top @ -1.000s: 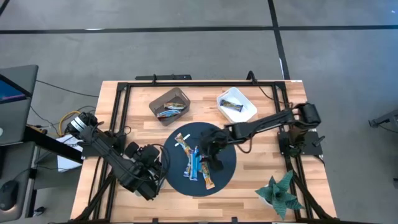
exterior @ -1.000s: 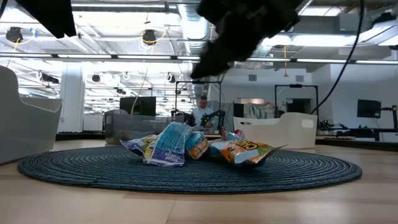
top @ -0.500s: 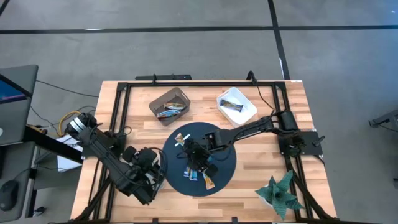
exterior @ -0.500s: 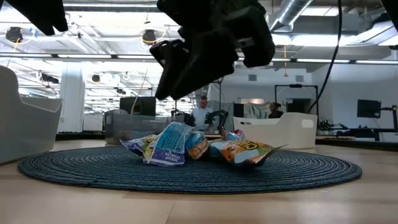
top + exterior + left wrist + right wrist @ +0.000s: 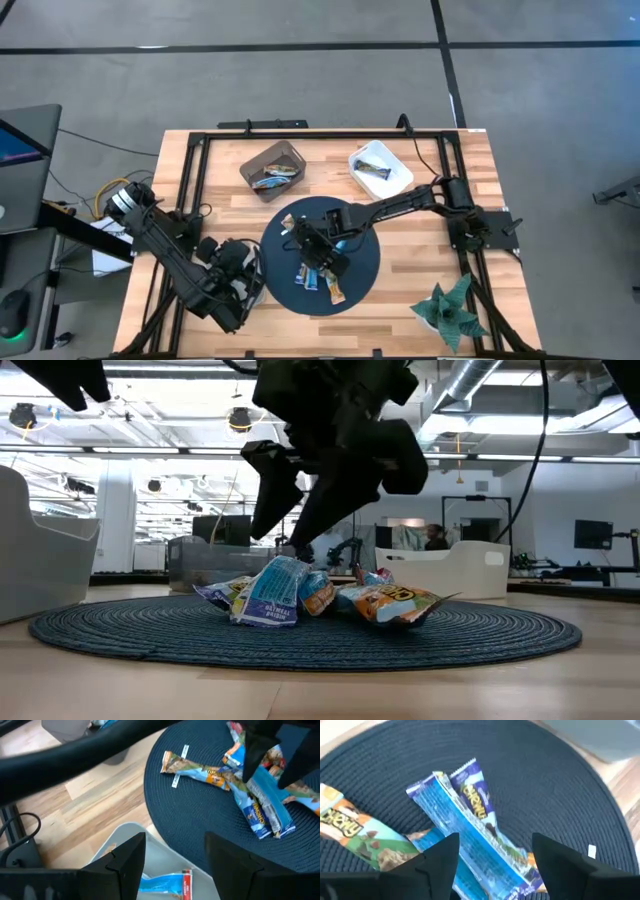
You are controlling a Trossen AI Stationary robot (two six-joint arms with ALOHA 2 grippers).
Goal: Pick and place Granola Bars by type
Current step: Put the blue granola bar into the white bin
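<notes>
Several granola bars (image 5: pixel 318 276) in blue and orange-brown wrappers lie in a heap on the round dark-blue mat (image 5: pixel 350 225). They also show in the low view as the heap of bars (image 5: pixel 300 592). My right gripper (image 5: pixel 500 865) is open and hangs just over the heap, one finger on either side of two blue bars (image 5: pixel 470 820). In the low view the right gripper (image 5: pixel 280 540) ends just above the wrappers. My left gripper (image 5: pixel 175 865) is open near the table's near-left corner, over a pale bin (image 5: pixel 125 832) that holds one blue bar (image 5: pixel 165 884).
A brown bin (image 5: pixel 272 168) with a few bars and a white bin (image 5: pixel 380 168) with one dark bar stand beyond the mat. A green paper plant (image 5: pixel 450 310) sits at the near-right corner. A black frame (image 5: pixel 200 140) runs along the table edges. A person (image 5: pixel 325 540) sits in the room behind.
My right gripper has turned and come down until its open fingers hang just over the blue bars. The bars have not moved. My left arm has drawn back a little toward the near edge.
</notes>
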